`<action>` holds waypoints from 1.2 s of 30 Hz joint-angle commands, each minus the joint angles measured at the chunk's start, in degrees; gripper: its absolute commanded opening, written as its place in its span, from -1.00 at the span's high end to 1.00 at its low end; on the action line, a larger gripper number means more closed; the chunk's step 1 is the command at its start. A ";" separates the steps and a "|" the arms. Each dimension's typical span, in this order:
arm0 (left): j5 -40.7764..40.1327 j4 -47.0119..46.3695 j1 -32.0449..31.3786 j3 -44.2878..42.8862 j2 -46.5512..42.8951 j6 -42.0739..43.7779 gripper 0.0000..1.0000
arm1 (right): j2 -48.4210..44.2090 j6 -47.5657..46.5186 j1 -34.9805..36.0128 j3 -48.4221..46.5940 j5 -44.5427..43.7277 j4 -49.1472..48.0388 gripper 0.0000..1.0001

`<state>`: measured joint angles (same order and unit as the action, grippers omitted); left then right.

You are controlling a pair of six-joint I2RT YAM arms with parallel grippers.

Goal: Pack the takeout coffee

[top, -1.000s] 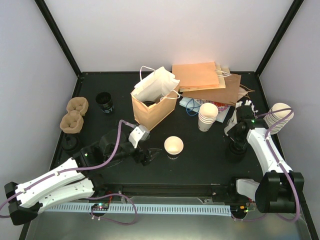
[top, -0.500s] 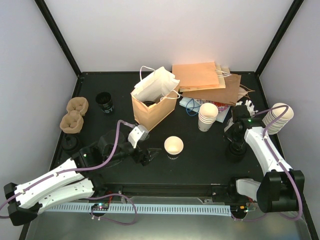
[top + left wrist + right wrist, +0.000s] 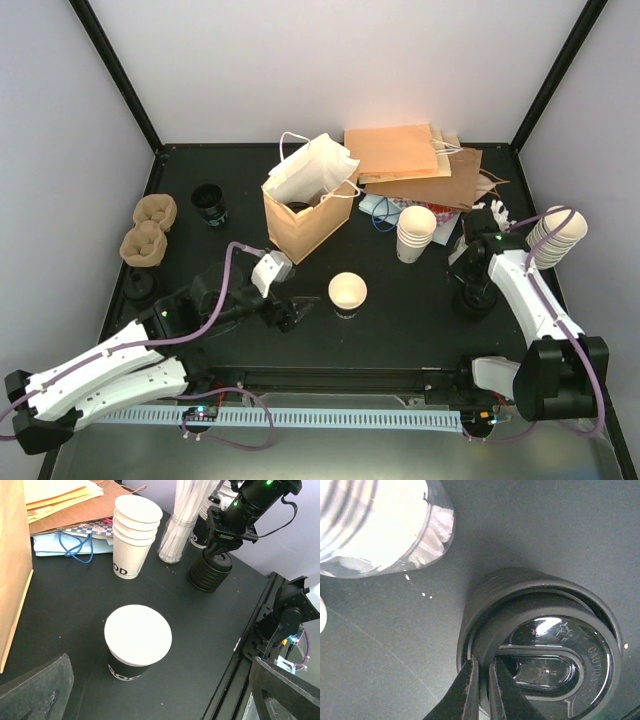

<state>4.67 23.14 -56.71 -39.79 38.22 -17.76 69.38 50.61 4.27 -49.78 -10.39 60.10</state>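
It's the lidding stage. The right gripper [image 3: 484, 667] is down on the stack of black lids [image 3: 472, 303] on the right-hand side. Its fingers are nipped almost together astride the rim of the top lid [image 3: 547, 672], and it looks to me like a grip on that lid alone. The cup [image 3: 347, 291] stands upright mid-table with its pale top showing and no black lid on it yet, so there's no finished takeout coffee to pack. The left gripper [image 3: 291, 315] hovers just beside the cup on its left, jaws spread wide and holding nothing. Behind the cup the brown paper bag [image 3: 300, 228] stands open, with the stacked cups [image 3: 415, 233] off to its right. Next, I'd say, the right arm has to peel one lid off cleanly, carry it over the cup and press it down square. The open left gripper may need to steady the cup, or it tips.
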 commanded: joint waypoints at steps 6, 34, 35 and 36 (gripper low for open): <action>-1.09 0.38 0.28 -0.20 -0.73 0.11 -0.98 | -5.03 -1.35 0.38 -7.09 -1.59 6.06 0.91; -0.75 0.18 0.29 -0.02 -0.85 -0.32 -0.98 | -1.92 -4.34 0.47 -2.97 -3.69 1.73 0.91; -0.72 0.18 0.28 -0.01 -0.86 -0.33 -0.97 | -1.97 -4.35 0.46 -3.33 -3.84 2.16 0.91; -0.71 0.22 0.28 -0.02 -0.94 -0.30 -0.98 | -1.97 -4.25 0.50 -3.79 -4.06 2.79 0.91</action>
<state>4.49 23.53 -56.71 -39.59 38.09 -17.78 67.48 46.72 4.43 -51.33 -11.94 62.19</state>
